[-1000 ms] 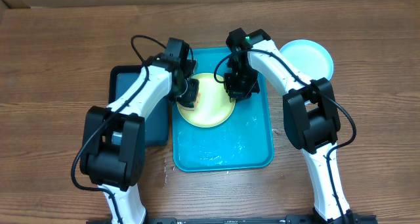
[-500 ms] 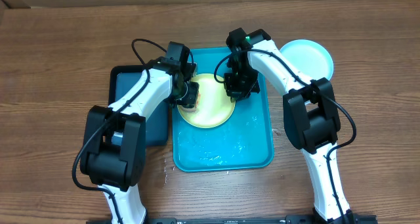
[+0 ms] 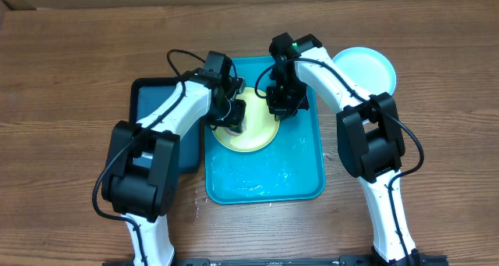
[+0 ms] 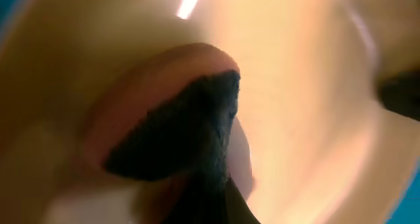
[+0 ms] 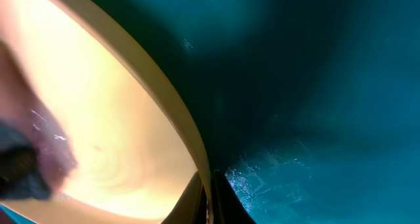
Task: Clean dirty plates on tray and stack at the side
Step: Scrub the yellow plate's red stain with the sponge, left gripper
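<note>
A pale yellow plate (image 3: 256, 133) with a lime-green rim lies at the far end of the teal tray (image 3: 265, 176). My left gripper (image 3: 234, 116) presses down on the plate's middle, shut on an orange sponge (image 4: 125, 109) with a dark face. The left wrist view is blurred and filled by the plate (image 4: 308, 86). My right gripper (image 3: 279, 108) is shut on the plate's right rim. In the right wrist view its fingertips (image 5: 207, 199) pinch the plate's rim (image 5: 164, 99) over the wet tray (image 5: 315, 86). A light blue plate (image 3: 365, 68) lies on the table at the far right.
A smaller dark navy tray (image 3: 152, 102) lies against the teal tray's left side, under the left arm. Water films the near half of the teal tray. Bare wooden table (image 3: 62, 79) surrounds both trays.
My left gripper has slid right with the sponge, from the plate's left edge toward its middle. The right gripper and the plate have stayed in place.
</note>
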